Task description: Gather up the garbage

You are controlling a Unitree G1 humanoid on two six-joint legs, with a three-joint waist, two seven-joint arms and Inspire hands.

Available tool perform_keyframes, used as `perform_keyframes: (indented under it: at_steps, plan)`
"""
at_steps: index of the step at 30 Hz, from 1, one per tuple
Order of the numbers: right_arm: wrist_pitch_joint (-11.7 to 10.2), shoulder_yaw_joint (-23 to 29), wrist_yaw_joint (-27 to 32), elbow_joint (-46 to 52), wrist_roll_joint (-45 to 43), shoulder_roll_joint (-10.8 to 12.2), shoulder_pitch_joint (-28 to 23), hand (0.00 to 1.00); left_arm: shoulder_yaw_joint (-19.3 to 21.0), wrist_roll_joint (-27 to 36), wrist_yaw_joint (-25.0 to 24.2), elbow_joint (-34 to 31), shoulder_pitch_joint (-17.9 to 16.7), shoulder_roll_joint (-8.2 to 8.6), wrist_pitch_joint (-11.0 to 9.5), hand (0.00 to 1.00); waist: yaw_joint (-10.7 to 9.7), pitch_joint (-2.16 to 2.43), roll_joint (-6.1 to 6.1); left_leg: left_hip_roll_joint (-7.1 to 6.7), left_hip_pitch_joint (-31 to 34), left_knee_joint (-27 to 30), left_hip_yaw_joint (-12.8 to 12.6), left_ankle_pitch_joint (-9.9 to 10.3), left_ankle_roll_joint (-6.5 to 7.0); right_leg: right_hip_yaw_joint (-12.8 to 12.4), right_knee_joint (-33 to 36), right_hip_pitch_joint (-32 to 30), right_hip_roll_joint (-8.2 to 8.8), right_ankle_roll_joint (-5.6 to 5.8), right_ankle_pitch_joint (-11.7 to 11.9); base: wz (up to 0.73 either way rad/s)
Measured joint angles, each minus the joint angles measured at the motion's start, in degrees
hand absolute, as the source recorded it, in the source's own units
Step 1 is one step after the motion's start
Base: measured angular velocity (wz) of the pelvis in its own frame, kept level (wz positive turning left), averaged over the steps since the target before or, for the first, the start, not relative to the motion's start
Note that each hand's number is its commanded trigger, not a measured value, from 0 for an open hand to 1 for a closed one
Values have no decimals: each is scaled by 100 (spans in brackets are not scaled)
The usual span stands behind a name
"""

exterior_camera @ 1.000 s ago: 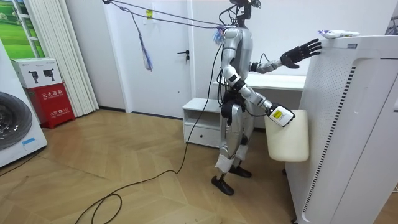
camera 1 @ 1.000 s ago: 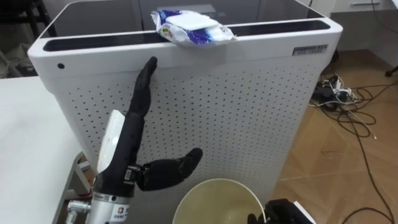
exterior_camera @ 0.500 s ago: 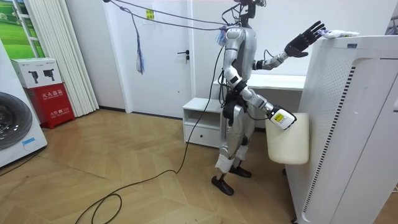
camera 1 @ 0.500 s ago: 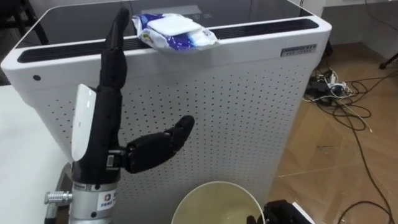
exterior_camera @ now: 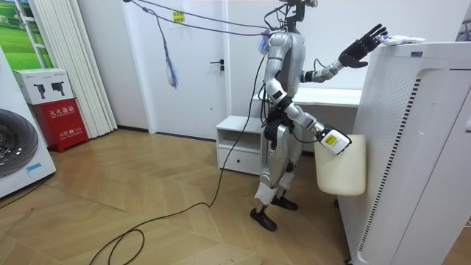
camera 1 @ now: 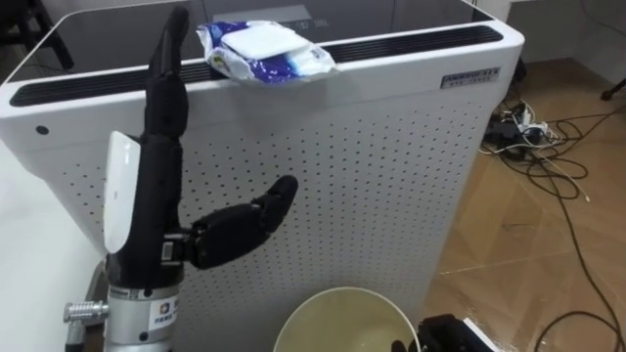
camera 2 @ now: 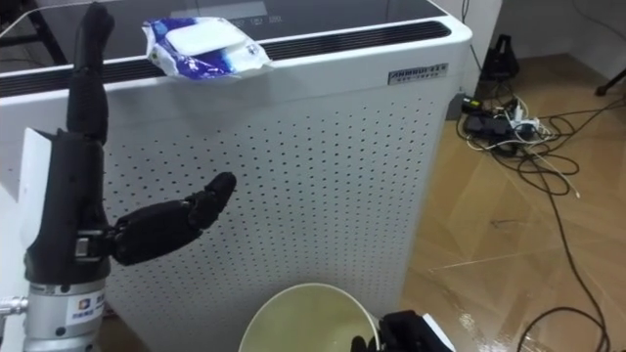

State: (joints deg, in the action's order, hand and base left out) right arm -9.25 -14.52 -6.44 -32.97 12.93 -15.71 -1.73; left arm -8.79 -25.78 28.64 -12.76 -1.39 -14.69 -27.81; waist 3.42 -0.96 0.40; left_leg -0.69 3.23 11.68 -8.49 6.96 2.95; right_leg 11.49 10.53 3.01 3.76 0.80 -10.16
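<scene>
Left hand (camera 1: 155, 200) stays raised before the unit (camera 1: 391, 176), fingers straight, thumb wide. Packet (camera 1: 262, 51) lies untouched on top, at its 1 o'clock. Right hand (camera 1: 440, 334) by the bin (camera 1: 337, 293) is cut off at 6 o'clock; it holds the bin by its rim.

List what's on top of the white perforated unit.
A blue-and-white packet lies at the front edge, across the vent slot; the slot section beneath it is covered. Left robot hand is open beside it.

Bright, even room light falls on my raised fingers (camera 1: 161, 78); the white machine's dark top (camera 1: 98, 41) gives pale glare, and the wooden floor (camera 1: 533, 235) shows a soft sheen.
</scene>
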Motion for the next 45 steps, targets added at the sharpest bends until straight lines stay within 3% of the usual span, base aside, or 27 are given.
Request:
perform_keyframes:
  at_steps: [8,11,17,20,23,25,34,38,42,45]
  plan:
    - [8,-3,-1,1,-8,-4,-3,100,203,-148,60,0,277,-9,52,0,-6,-1,-1,-3,11,8,8,0,0,6,-1,1,1,0,0,0]
    - [12,3,-5,0,-71,-8,-3,100,329,-543,114,-7,409,-35,82,0,-4,-2,3,-3,10,8,3,0,1,-2,0,-1,2,0,0,0]
    - [12,18,-49,0,-212,-44,-3,100,476,-775,115,-379,472,-287,112,0,-3,-9,71,-2,0,11,4,1,1,-4,8,6,3,0,0,0]
    - [12,33,-42,1,-425,-45,-8,100,647,-826,115,-448,529,-360,117,0,-21,-4,161,-1,-4,15,4,1,1,-2,11,11,2,0,0,0]
    - [65,79,-42,35,-428,-57,-8,100,883,-868,123,-434,665,-541,172,0,-47,-1,244,-1,-10,14,6,0,1,6,13,24,2,0,0,0]
    - [125,79,-51,71,-429,-70,-11,100,981,-870,173,-426,691,-697,285,0,-70,-16,275,-5,-92,-17,-8,0,1,-1,-8,101,4,1,-1,0]
    - [209,79,-71,135,-445,-138,-10,100,1041,-868,59,-391,808,-754,801,0,-155,-14,395,-6,-91,-35,-22,2,1,-24,-63,113,-2,-2,2,0]
    - [297,84,-71,189,-477,-217,-10,100,1045,-868,-60,-388,845,-761,933,0,-157,-10,469,-5,-92,-43,-31,2,1,-29,-64,109,-3,-2,2,0]
    - [308,140,-116,191,-582,-305,-10,100,1045,-873,-261,-389,846,-961,1041,0,-156,-1,532,-3,-91,-52,-50,3,-1,-37,-68,97,-3,-2,2,0]
    - [326,226,-188,193,-640,-319,-10,100,1044,-873,-393,-389,873,-992,1128,0,-170,2,550,-3,-92,-51,-60,5,2,-42,-71,98,1,-2,2,0]
